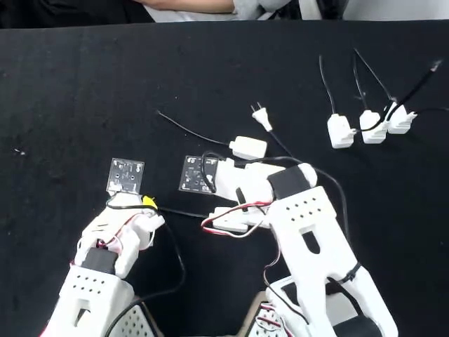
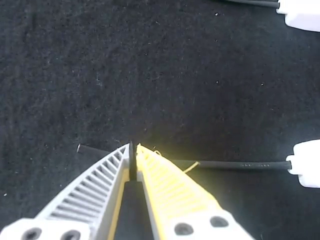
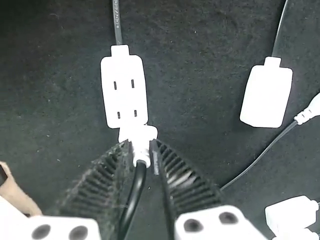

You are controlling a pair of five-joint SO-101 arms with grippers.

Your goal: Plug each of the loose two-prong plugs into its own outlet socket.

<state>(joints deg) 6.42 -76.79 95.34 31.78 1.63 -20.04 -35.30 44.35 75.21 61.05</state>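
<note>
Your right gripper is clamped on the white plug, butted against the end of the outlet socket, while your left gripper pinches what looks like that socket's black cord, probably so the socket cannot slide under the push.

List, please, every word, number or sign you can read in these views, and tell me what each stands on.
None can be read.
Black cable in the left gripper: faint jacket print, too small to read.
Cable above the outlet block: pale print, blurred.
Two square cards: marks too small to read.
White plug in the right gripper: no lettering visible.
</note>
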